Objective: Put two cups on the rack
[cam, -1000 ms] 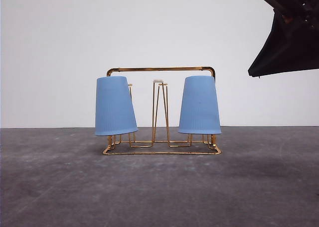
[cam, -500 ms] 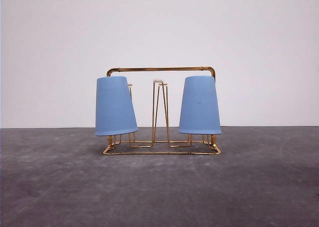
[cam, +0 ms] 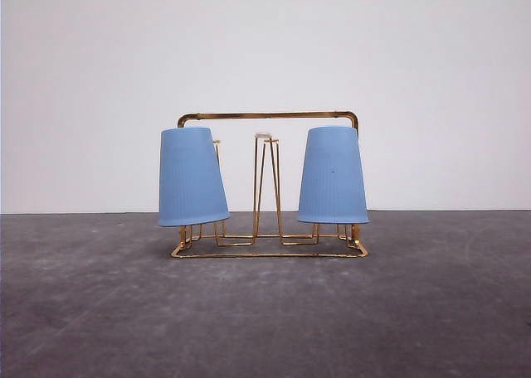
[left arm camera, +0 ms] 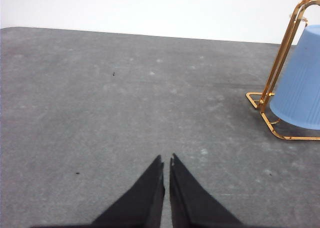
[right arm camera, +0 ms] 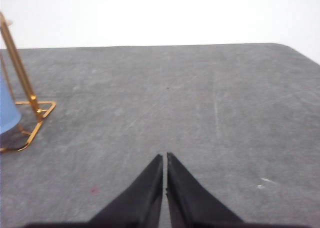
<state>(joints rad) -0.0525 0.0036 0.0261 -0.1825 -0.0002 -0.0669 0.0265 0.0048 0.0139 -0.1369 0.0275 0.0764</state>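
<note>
— Fingers? Both pairs?
— Left gripper (left arm camera: 166,160) and right gripper (right arm camera: 164,158) are clenched, holding nothing, over bare grey table (cam: 265,320).
— Cups?
— Two blue cups, left (cam: 192,177) and right (cam: 333,176), hang upside down on one gold rack (cam: 267,115); white wall (cam: 265,46) behind.

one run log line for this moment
cups: left cup, right cup upside down on rack | left gripper shut | right gripper shut

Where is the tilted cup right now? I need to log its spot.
In the front view, the tilted cup hangs upside down on the left end of the rack, left of the empty middle prongs.
</note>
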